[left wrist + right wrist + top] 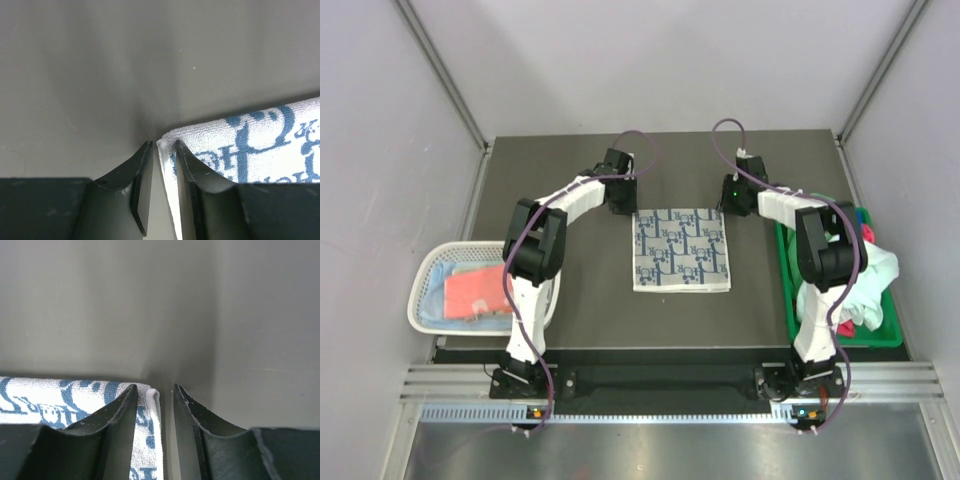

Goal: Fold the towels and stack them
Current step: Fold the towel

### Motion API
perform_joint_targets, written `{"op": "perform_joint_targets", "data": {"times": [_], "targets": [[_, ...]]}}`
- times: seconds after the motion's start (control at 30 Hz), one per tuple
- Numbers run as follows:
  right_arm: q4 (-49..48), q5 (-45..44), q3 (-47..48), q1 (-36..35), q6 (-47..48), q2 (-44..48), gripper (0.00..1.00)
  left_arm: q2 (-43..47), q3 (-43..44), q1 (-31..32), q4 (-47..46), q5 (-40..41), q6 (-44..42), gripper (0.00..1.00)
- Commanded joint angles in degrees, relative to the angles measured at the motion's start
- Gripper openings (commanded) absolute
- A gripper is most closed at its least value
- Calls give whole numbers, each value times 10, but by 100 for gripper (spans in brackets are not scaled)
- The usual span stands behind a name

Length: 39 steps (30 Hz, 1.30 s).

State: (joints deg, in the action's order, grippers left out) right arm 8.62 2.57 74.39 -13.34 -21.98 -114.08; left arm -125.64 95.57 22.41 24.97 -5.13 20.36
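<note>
1. The navy patterned towel [681, 250] lies flat at the middle of the desk [590, 310].
2. Left fingers [142, 170] stand slightly apart, straddling its far-left corner and gripping nothing.
3. Right fingers [186, 412] are likewise apart, astride its far-right corner.
4. A coral towel [472, 293] sits in the basket [425, 290] at the left edge; other towels [870, 275] fill the bin [865, 341] at the right edge.

A navy-and-white patterned square cloth towel [680, 250] lies flat at the middle of the dark rectangular table [570, 180]. The left gripper [620, 196] sits at the towel's far left corner and the right gripper [736, 196] at its far right corner. Each has one finger over the cloth and the other over bare table beside it. At the table's left edge a white plastic mesh basket [423, 295] holds a coral pink folded towel [475, 292]. Along the right edge a green plastic bin [787, 300] holds a heap of crumpled cloth towels [876, 274].
</note>
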Motion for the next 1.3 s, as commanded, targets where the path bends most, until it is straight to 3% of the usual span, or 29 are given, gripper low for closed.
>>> {"op": "perform_joint_targets", "data": {"times": [0.0,0.33,0.63,1.27], "targets": [[-8,-18,3,-9,4,9,35,-14,-8,-1,-12,0,-8,28],[-72,-37,-56,-5,-18,88,43,-20,-15,-1,-17,2,-8,16],[-48,0,-35,-14,9,62,42,-19,-11,-1,-22,13,-5,4],[1,-91,-3,-35,23,17,39,-43,35,-2,-4,22,-10,1]]}}
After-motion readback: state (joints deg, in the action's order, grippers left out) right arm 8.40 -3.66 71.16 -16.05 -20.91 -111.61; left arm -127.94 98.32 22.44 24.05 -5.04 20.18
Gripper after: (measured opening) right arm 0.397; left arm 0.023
